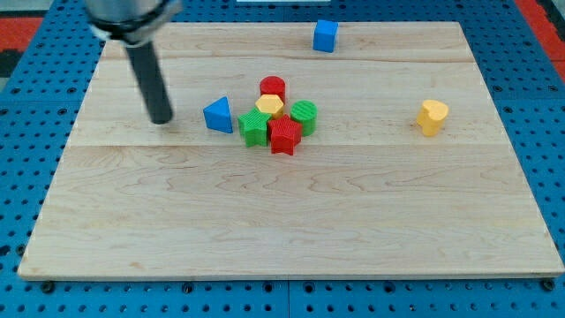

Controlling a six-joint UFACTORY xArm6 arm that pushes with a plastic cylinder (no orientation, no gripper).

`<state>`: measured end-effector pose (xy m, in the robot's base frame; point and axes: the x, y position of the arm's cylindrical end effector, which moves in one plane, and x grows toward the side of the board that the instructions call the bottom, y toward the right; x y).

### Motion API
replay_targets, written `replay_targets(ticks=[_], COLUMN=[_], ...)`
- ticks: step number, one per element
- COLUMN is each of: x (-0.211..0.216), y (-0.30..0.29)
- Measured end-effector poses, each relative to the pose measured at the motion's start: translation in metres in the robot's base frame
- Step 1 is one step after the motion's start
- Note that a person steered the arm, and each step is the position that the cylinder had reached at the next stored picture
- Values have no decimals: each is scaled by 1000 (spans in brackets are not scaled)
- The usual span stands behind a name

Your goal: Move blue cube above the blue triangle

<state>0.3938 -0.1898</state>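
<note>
The blue cube (326,35) sits near the board's top edge, right of centre. The blue triangle (218,115) lies left of centre, at the left end of a cluster of blocks. My tip (161,119) rests on the board just left of the blue triangle, a small gap between them. The blue cube is far up and to the right of my tip.
A tight cluster sits right of the blue triangle: a red cylinder (273,87), a yellow hexagon (270,106), a green cylinder (305,115), a green block (254,128) and a red star-shaped block (284,136). A yellow block (433,117) lies at the right. The wooden board (291,221) lies on a blue pegboard.
</note>
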Motion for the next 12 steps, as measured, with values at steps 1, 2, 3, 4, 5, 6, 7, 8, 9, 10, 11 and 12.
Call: replay_targets(ticks=[1,2,3,4,5,6,7,8,9,10,11,12], x=[-17,-27,-39,-80,-147,-151,-134,-143,-202,-202,-192,-159], y=[44,123,84,47,119,207,304,362,373,323,252,204])
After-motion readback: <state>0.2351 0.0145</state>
